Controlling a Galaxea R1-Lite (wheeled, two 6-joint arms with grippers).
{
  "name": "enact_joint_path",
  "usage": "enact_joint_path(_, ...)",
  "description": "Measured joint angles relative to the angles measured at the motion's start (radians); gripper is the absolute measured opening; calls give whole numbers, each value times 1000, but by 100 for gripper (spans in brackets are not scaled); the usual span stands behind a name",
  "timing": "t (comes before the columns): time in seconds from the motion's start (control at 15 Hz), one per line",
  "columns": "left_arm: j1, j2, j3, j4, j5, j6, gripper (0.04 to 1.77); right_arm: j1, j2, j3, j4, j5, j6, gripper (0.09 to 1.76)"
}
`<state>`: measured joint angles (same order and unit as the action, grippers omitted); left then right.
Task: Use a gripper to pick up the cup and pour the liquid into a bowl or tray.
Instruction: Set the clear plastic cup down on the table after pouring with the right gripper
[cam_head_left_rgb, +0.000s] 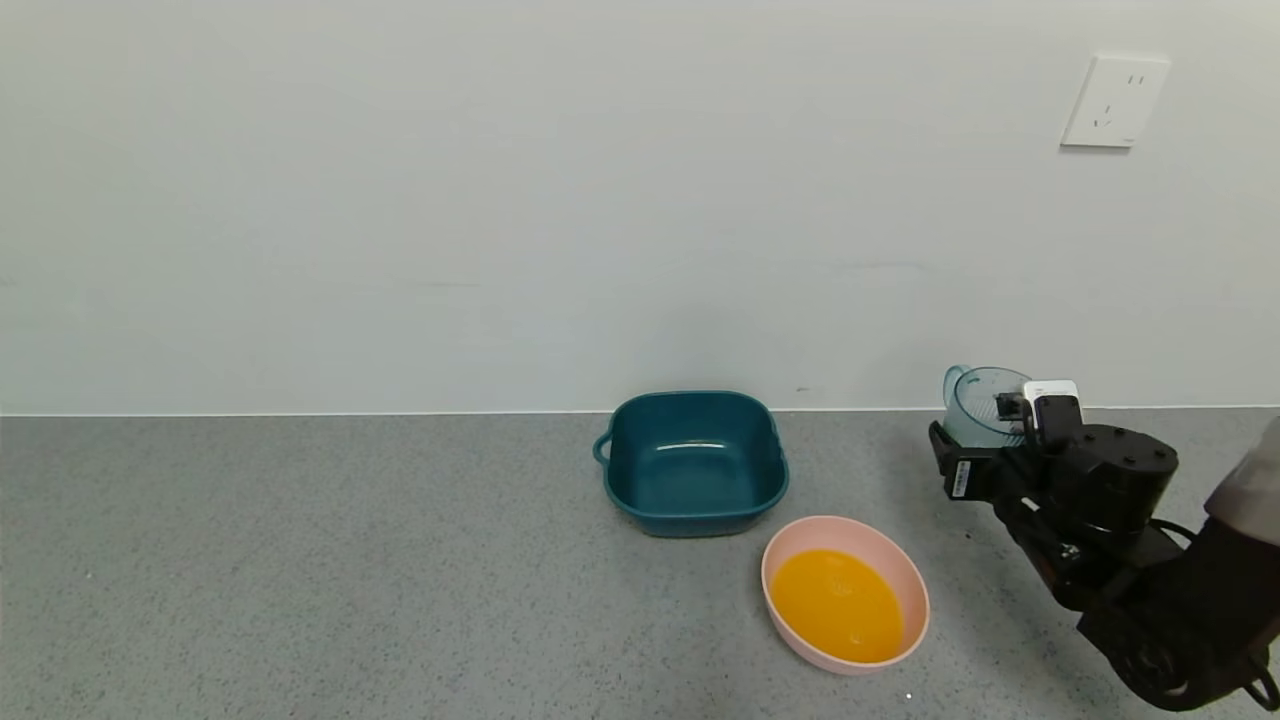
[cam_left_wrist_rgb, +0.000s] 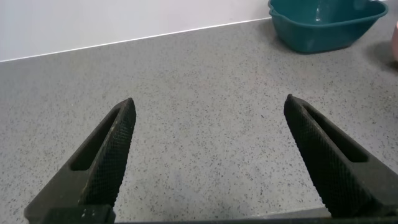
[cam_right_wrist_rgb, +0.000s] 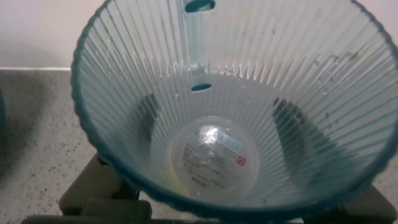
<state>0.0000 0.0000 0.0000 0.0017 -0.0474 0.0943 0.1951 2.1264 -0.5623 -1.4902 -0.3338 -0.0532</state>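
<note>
My right gripper is shut on the cup, a ribbed translucent blue-grey cup, at the far right near the wall. Its handle points away from me. In the right wrist view I look into the cup. It holds only a faint yellowish film at the bottom, and the dark fingers show through its wall on both sides. The orange liquid lies in the pink bowl, left of and nearer than the cup. My left gripper hangs open over bare counter, away from these things.
A dark teal square tub with a side handle stands empty behind the bowl, close to the wall; the left wrist view shows the tub too. A wall socket sits high at the right. Grey speckled counter stretches to the left.
</note>
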Motion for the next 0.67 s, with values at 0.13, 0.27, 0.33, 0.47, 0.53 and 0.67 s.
enact_joint_path(0.13,0,0,0,0,0,0,172,-14,32,-36,27,8,17,135)
enact_joint_path(0.27,0,0,0,0,0,0,172,-28,65,-71,42,13,23,135)
enact_joint_path(0.33,0,0,0,0,0,0,172,-34,83,-87,45,21,24,135)
enact_joint_path(0.47,0,0,0,0,0,0,172,-47,121,-117,45,33,25,135)
enact_joint_path(0.53,0,0,0,0,0,0,172,-53,140,-134,47,34,25,135)
enact_joint_path(0.67,0,0,0,0,0,0,172,-64,173,-172,59,34,25,135)
